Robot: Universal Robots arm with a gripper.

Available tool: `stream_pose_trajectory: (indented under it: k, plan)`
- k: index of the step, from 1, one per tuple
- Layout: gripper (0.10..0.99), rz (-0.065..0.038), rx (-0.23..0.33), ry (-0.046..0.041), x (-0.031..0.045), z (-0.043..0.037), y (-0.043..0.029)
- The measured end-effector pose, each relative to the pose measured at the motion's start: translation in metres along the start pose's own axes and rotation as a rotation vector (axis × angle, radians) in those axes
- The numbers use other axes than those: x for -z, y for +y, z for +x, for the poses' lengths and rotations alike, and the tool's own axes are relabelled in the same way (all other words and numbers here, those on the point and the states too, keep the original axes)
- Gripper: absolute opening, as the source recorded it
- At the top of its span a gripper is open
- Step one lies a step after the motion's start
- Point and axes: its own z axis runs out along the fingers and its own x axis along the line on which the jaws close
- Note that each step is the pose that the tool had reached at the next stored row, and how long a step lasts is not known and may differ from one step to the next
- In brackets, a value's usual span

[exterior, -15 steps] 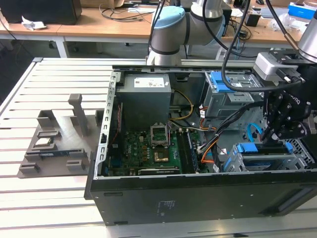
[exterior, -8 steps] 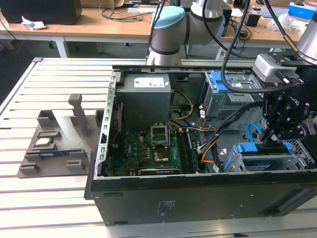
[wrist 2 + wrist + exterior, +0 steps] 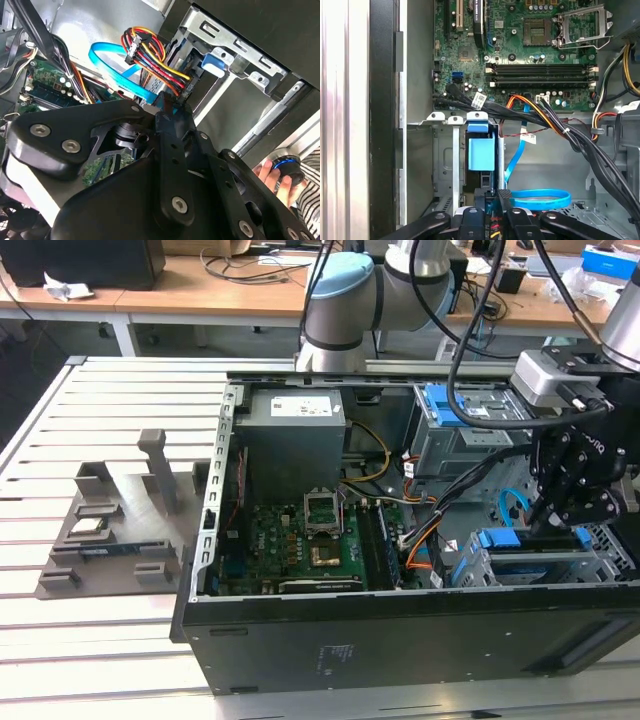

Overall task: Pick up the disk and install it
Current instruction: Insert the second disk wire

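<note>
Slatted white counter [image 3: 120, 640], open black PC case [image 3: 400, 640] on it, desks behind. My jaws [image 3: 560, 523] hang over the drive cage [image 3: 545, 565] at the exterior view's right. The disk [image 3: 481, 150] sits directly below me, blue carrier edge-up in its slot (long axis down into the cage). Jaws look pinched on its top edge.

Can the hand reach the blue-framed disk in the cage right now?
Likely yes: the hand sits right at the disk, nothing between them; the blue cable loops off to one side.
</note>
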Motion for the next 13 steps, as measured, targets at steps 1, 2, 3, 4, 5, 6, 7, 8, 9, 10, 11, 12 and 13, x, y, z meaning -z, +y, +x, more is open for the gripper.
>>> stream_pose_trajectory:
  k: [1,2,3,4,5,6,7,8,9,10,11,12,13]
  plan:
    - [0.235,0.0,0.0,0.0011,0.0011,0.0001,0.0]
    - [0.235,0.0,0.0,0.001,0.0043,0.0,0.0002]
    - [0.235,0.0,0.0,0.0022,0.011,-0.0013,0.0004]
    - [0.224,0.0,0.0,0.0038,0.0163,-0.0028,0.0005]
    - [0.157,0.0,0.0,0.0055,0.0212,-0.0039,0.0006]
    - [0.106,0.0,0.0,0.0067,0.0251,-0.0044,0.0007]
    - [0.106,0.0,0.0,0.0073,0.0274,-0.0044,0.0007]
    - [0.106,0.0,0.0,0.0079,0.0299,-0.0044,0.0008]
    - [0.106,0.0,0.0,0.0084,0.0329,-0.0043,0.0008]
    - [0.106,0.0,0.0,0.009,0.0362,-0.0042,0.0009]
    - [0.106,0.0,0.0,0.0102,0.0436,-0.0038,0.0011]
    - [0.106,0.0,0.0,0.0104,0.0473,-0.0036,0.0012]
    - [0.106,0.0,0.0,0.0104,0.0503,-0.0034,0.0012]
